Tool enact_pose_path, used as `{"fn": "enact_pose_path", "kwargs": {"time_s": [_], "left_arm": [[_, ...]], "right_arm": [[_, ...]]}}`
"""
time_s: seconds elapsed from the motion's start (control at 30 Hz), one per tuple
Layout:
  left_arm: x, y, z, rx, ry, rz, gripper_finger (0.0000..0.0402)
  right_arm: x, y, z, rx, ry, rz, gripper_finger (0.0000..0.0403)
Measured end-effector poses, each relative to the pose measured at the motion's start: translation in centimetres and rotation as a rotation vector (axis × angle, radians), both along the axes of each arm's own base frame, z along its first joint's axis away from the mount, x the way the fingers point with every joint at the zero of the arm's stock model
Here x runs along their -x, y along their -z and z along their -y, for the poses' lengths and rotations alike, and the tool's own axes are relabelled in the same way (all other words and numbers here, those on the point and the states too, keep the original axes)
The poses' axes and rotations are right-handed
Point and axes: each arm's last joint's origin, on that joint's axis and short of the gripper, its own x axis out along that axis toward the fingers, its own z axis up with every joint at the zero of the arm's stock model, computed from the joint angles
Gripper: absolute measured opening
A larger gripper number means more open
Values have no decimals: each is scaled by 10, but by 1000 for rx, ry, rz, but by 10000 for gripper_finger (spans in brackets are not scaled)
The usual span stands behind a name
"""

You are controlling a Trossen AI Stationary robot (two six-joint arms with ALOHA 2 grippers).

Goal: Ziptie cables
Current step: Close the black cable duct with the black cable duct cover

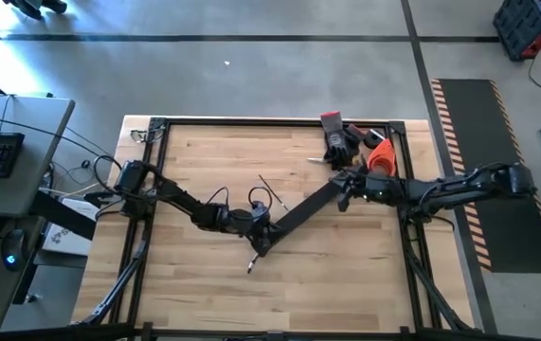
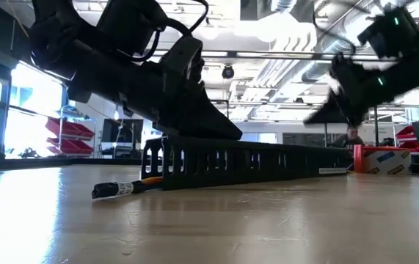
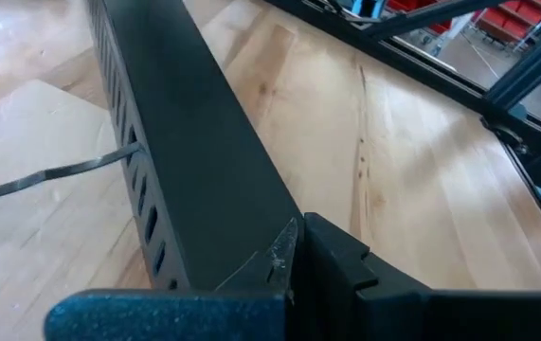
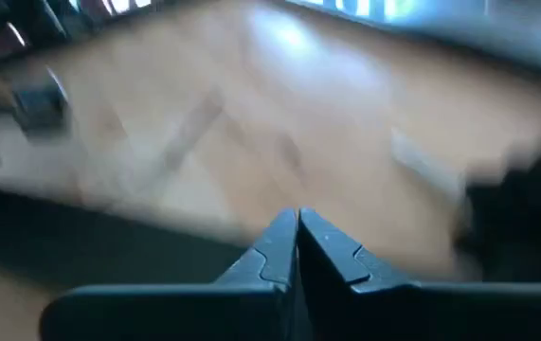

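A long black slotted bar (image 1: 303,210) lies slantwise mid-table. A labelled cable end (image 2: 114,189) sticks out of its near end onto the wood. A thin grey wire (image 3: 52,175) comes out of a side slot. My left gripper (image 1: 259,232) is shut at the bar's near end. My right gripper (image 4: 297,232) is shut and hovers clear above the bar's far end (image 1: 338,188), touching nothing. My left gripper comes slanting down from the table's left, and its shut fingertips (image 2: 227,132) meet the bar's flat top face (image 3: 213,199) near its near end. The bar lies flat on the table along its whole length.
Dark gloves (image 1: 339,142), an orange object (image 1: 380,157) and a red item (image 1: 330,119) crowd the far right corner. A red box (image 2: 385,158) shows behind the bar's far end. The black frame (image 1: 279,121) rims the table. Bare wood lies near and left.
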Motion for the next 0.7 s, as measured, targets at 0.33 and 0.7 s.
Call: {"fn": "enact_pose_path", "kwargs": {"time_s": [0.33,0.7], "left_arm": [[31,-31,-3,-40,105,-317,0],[95,-122,-12,-258,-200,-249,0]], "right_arm": [[-15,-31,-4,35,-39,-57,0],[-29,-20,-19,11,-127,-44,0]]}}
